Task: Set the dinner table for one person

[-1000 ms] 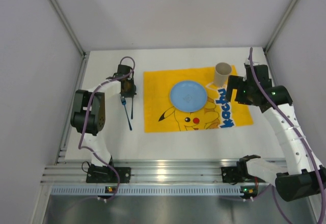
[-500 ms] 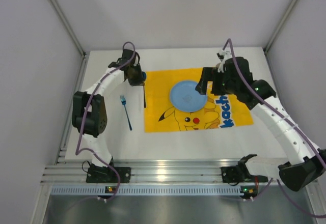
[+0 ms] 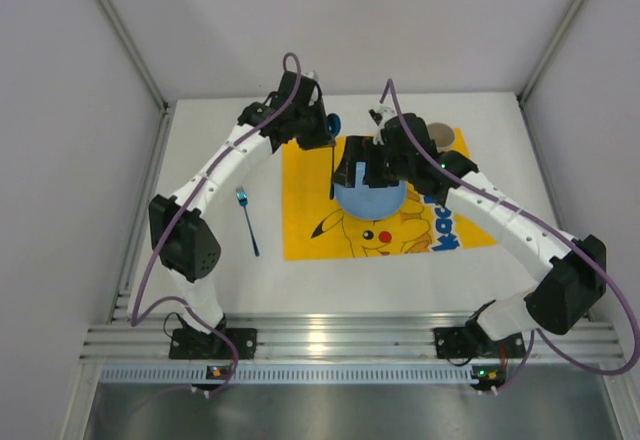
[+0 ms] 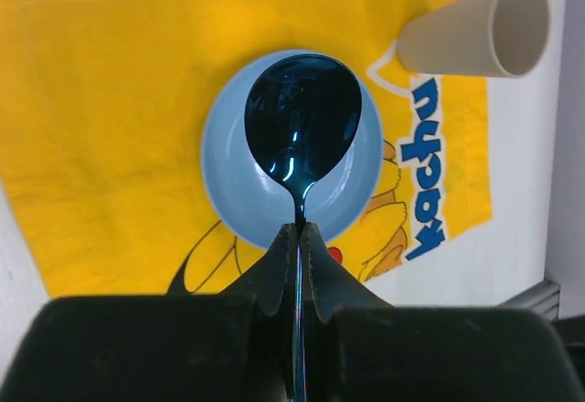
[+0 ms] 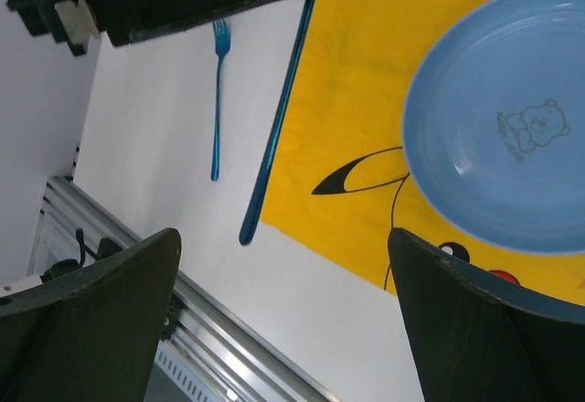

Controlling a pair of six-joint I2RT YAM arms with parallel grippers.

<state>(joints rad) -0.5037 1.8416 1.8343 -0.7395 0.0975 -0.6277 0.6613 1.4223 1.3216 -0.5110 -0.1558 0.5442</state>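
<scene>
1. Left end effector (image 4: 299, 238): mine, pinched narrow on the spoon's neck, just short of the bowl.
2. Spoon (image 4: 302, 128): dark blue polished metal, mirror-bright, with an oval bowl and a long thin handle. I judge it light, stiff and slippery. It may swivel in a neck pinch, and a hold nearer mid-handle would be steadier.
3. Right end effector (image 5: 283, 238): fingers spread wide, holding nothing.
4. Plate (image 4: 219, 183): pale blue, round, shallow and smooth, lying on the mat. Probably light and rigid, best taken by the rim.
5. Cup (image 4: 475, 32): beige, tapered, matte, past the plate from my left end effector.
6. Fork (image 5: 217, 100): slim, blue, flat on the table, apart from both end effectors.
7. Mat (image 4: 110, 73): yellow printed cloth, soft, likely to wrinkle.
8. Table (image 5: 137, 164): white, matte, flat and rigid, beneath both end effectors.
</scene>
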